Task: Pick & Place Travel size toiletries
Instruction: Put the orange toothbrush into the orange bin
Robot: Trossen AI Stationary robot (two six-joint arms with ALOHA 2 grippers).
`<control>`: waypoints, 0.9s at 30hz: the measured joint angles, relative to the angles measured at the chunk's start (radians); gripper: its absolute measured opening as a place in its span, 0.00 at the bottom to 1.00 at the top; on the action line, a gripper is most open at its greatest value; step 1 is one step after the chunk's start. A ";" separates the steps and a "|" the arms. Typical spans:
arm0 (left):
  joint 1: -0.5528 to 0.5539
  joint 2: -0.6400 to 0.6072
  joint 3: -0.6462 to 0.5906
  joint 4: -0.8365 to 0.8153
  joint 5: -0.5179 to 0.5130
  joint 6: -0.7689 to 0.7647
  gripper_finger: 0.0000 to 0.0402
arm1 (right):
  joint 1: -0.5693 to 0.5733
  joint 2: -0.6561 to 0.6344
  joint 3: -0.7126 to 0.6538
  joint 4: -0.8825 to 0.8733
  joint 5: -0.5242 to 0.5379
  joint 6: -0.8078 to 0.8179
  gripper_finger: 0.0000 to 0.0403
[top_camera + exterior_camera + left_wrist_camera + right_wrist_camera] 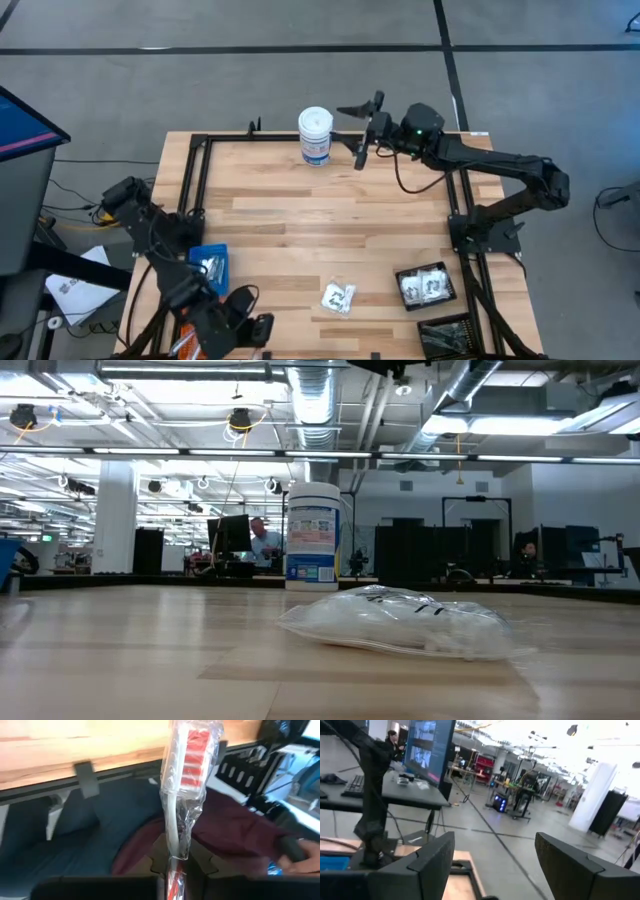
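Clamping a wrapped red-and-white stick point(182, 785), the left gripper point(172, 870) hangs off the table's point(330, 250) near edge.

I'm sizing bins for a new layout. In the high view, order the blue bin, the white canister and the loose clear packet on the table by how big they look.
1. blue bin, partly hidden by the left arm.
2. white canister, seen from above.
3. clear packet.

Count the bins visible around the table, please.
3 at least: a blue bin near the left arm, a black bin at the right side, and another black bin just below it, partly cut off.
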 joint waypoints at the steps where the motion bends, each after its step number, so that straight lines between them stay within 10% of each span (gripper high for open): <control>1: -0.007 0.000 0.000 -0.003 0.001 0.000 0.04 | -0.005 0.006 0.000 0.016 0.000 -0.003 0.67; 13: 0.039 0.030 0.002 0.368 0.065 0.023 0.04 | -0.011 0.099 0.036 0.127 0.000 0.033 0.67; 27: -0.066 0.030 -0.012 -0.124 0.288 0.012 0.06 | -0.011 0.091 0.037 0.078 0.000 0.034 0.67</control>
